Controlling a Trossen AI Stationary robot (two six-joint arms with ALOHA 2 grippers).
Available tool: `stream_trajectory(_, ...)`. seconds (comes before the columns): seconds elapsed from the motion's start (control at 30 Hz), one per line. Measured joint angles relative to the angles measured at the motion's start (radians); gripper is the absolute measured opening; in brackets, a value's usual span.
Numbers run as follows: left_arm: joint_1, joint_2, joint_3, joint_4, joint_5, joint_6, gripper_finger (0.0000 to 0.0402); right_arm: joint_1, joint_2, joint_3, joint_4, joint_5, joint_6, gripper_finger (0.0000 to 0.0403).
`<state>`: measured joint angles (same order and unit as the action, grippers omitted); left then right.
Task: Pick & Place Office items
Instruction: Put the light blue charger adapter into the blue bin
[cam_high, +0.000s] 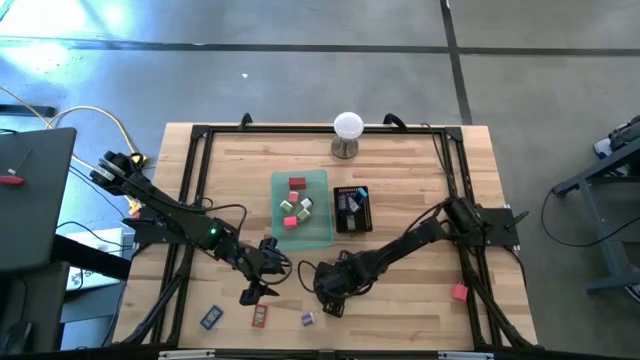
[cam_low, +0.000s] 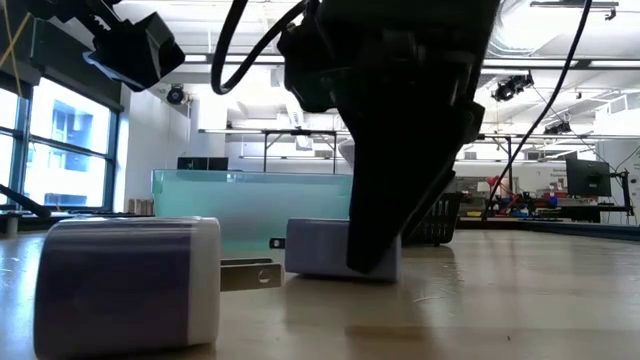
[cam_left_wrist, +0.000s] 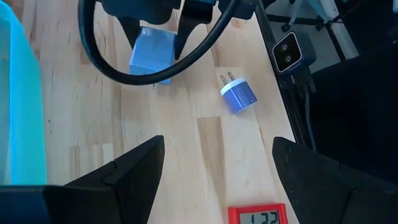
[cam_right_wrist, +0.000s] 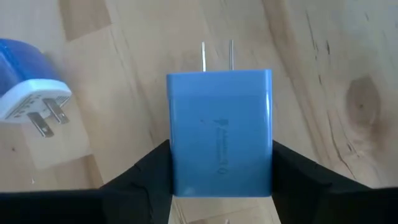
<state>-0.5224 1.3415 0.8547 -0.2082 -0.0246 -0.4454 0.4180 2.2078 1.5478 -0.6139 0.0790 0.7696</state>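
A flat blue charger (cam_right_wrist: 219, 124) lies on the wooden table, prongs pointing away from my right wrist, and my right gripper (cam_right_wrist: 221, 149) is shut on it near the table's front middle (cam_high: 326, 292). Close beside it lies a round blue-and-white plug (cam_left_wrist: 238, 96), on its side. My left gripper (cam_left_wrist: 217, 142) (cam_high: 254, 290) hangs open above the table, left of the right gripper, holding nothing. A red timer (cam_left_wrist: 258, 214) lies flat below it. A blue item (cam_high: 210, 317) and a pink block (cam_high: 459, 292) also lie on the table. My right gripper pinches the charger's two narrow sides (cam_right_wrist: 173, 163) between its fingers, at the end away from the prongs. The fingers come steeply from above, one on each side of the body. The charger lies flat on the table (cam_low: 320, 250).
A translucent green tray (cam_high: 318, 232) holding several small items and a black mesh tray (cam_high: 352, 226) stand at the table's middle. A white ball on a metal stand (cam_high: 347, 126) is at the far edge. A black frame (cam_high: 195, 180) runs round the table.
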Motion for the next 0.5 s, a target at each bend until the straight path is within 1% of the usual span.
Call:
stream_trajectory(0.1, 0.0, 0.0, 0.0, -0.002, 0.0, 0.0, 0.0291, -0.002, -0.001, 0.0, 0.0, 0.007, -0.034, 0.0195)
stream_trajectory(0.23, 0.0, 0.0, 0.0, -0.002, 0.0, 0.0, 0.0291, -0.002, -0.022, -0.003, -0.003, 0.044, -0.066, 0.0195)
stream_trajectory(0.4, 0.0, 0.0, 0.0, -0.002, -0.001, 0.031, 0.0291, 0.006, -0.069, -0.01, -0.025, 0.131, -0.128, 0.0195)
stream_trajectory(0.5, 0.0, 0.0, 0.0, -0.002, -0.032, 0.078, 0.0291, 0.01, -0.121, -0.008, -0.027, 0.2, -0.149, 0.0195)
